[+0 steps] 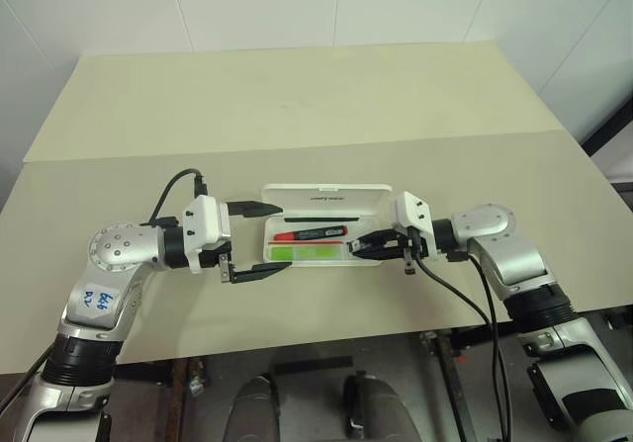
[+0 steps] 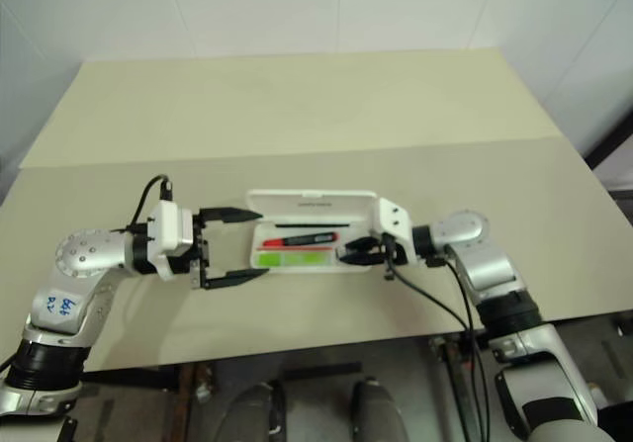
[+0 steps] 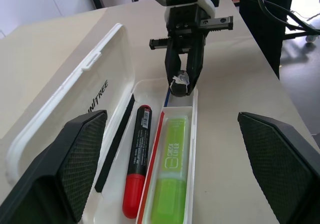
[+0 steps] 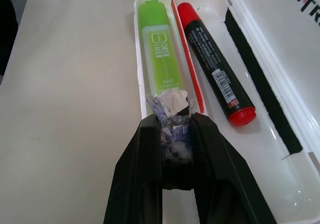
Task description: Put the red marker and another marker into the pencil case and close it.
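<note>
At centre frame the white pencil case [image 1: 326, 226] lies open on the table [image 1: 297, 96], red marker [image 1: 309, 232] and green highlighter [image 1: 297, 253] already inside. The left gripper [image 1: 255, 241] stands spread beside it; the right gripper [image 1: 364, 246] is pressed together over the tray. The light, stiff, slick lid, lettered "UNITREE", looks best pushed at its far edge; the highlighter reads "CHECK LINER".

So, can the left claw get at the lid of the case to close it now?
Probably not yet. The left claw stands open at the case's left end, and the raised lid has bare table behind it. But the shut right claw at the other end is in the way.
</note>
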`<control>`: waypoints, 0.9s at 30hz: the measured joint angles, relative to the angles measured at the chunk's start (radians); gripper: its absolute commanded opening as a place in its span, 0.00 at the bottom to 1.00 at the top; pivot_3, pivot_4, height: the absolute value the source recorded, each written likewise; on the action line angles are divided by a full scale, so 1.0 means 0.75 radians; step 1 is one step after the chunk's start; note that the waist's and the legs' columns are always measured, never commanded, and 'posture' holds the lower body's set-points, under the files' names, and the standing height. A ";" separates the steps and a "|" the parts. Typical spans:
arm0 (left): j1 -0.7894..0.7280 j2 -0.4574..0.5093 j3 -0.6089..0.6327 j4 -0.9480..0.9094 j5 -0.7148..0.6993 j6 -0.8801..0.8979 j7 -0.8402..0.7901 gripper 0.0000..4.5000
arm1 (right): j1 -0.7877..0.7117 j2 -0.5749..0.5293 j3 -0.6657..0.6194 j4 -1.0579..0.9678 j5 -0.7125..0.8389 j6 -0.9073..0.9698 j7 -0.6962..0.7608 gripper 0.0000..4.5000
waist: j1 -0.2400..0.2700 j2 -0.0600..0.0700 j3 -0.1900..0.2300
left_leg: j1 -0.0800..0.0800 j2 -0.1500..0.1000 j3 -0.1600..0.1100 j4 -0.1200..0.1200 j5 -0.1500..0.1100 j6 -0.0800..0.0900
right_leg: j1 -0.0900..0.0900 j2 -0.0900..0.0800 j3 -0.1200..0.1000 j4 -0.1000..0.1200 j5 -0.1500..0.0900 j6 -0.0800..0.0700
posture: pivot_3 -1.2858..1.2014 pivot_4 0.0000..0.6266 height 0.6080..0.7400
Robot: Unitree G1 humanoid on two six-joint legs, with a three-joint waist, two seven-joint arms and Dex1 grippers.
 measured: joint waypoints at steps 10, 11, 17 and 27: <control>-0.001 0.000 0.000 -0.001 0.000 0.000 0.003 1.00 | 0.000 0.001 0.000 0.000 -0.004 -0.002 -0.001 0.71 | -0.002 0.000 0.000 | 0.000 0.000 0.000 0.000 0.000 0.000 | 0.000 0.000 0.000 0.000 0.000 0.000 | 0.52 0.24 1.00; -0.002 0.000 0.000 -0.001 0.000 0.000 0.003 1.00 | 0.000 0.001 0.000 0.000 -0.004 -0.002 -0.001 0.80 | -0.002 0.000 0.000 | 0.000 0.000 0.000 0.000 0.000 0.000 | 0.000 0.000 0.000 0.000 0.000 0.000 | 0.52 0.24 1.00; -0.004 0.000 0.000 0.000 0.000 0.000 0.003 1.00 | 0.001 0.002 -0.008 -0.022 0.011 0.034 -0.002 0.99 | -0.002 0.000 0.000 | 0.000 0.000 0.000 0.000 0.000 0.000 | 0.000 0.000 0.000 0.000 0.000 0.000 | 0.52 0.24 1.00; -0.006 -0.001 0.000 0.004 0.000 -0.001 0.002 1.00 | 0.152 -0.159 -0.097 -0.380 0.151 0.213 0.015 0.99 | 0.005 0.000 0.000 | -0.001 0.000 0.000 0.000 0.000 0.000 | 0.000 -0.001 0.000 -0.001 0.000 0.000 | 0.52 0.24 1.00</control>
